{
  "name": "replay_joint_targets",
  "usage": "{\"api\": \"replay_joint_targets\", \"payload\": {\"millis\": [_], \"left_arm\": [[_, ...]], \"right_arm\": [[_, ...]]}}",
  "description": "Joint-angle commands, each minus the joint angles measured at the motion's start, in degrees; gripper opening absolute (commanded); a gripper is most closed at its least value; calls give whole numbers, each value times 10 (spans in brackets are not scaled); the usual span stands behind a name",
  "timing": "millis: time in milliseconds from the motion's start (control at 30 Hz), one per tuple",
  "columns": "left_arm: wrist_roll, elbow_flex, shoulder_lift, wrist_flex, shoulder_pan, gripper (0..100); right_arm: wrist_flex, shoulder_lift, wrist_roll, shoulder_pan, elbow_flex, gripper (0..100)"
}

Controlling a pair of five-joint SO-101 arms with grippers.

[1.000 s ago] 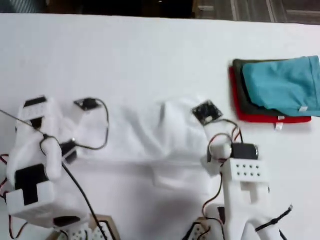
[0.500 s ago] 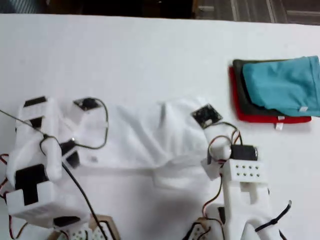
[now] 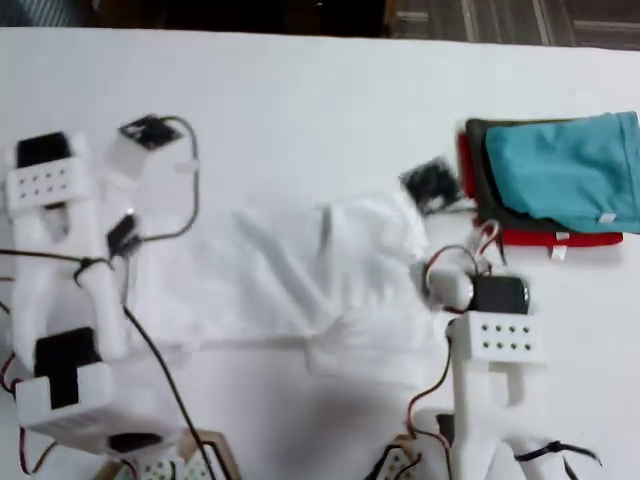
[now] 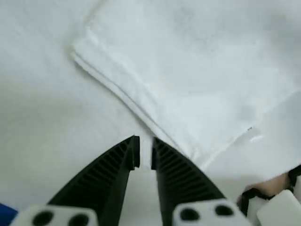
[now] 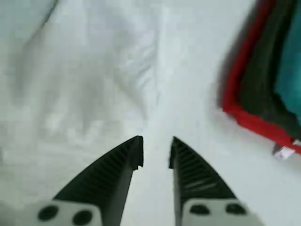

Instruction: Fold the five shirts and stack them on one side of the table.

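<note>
Two grippers, both empty. Left gripper: jaws barely parted, a thin slit, poised just off the left end of the white shirt. Right gripper: jaws a little wider apart, over bare table in the gap between the shirt's right end and the stack.

White shirt lies flat mid-table, partly folded, with its long axis running left to right between the arms. One end is near each gripper.

Farther off, on the right arm's side, is the stack: teal on top, dark in the middle, red at the bottom.

Judgement: the shirt must travel rightward along its own axis. The right arm is nearer the stack; the left has the far end.
</note>
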Motion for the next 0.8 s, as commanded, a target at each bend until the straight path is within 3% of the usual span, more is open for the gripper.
{"api": "replay_joint_targets", "payload": {"millis": [0,500,600,767], "left_arm": [[47,21,-25,-46,45,26],[54,162,29,-281,11,26],[57,132,99,-304,11,26],[102,5,219,-283,-21,26]], "right_arm": [[-40,20,-19,-21,-46,15],[-83,415,-24,-34,-276,20],[-80,463,-27,-34,-326,20],[-39,505,-116,-39,-396,20]]}}
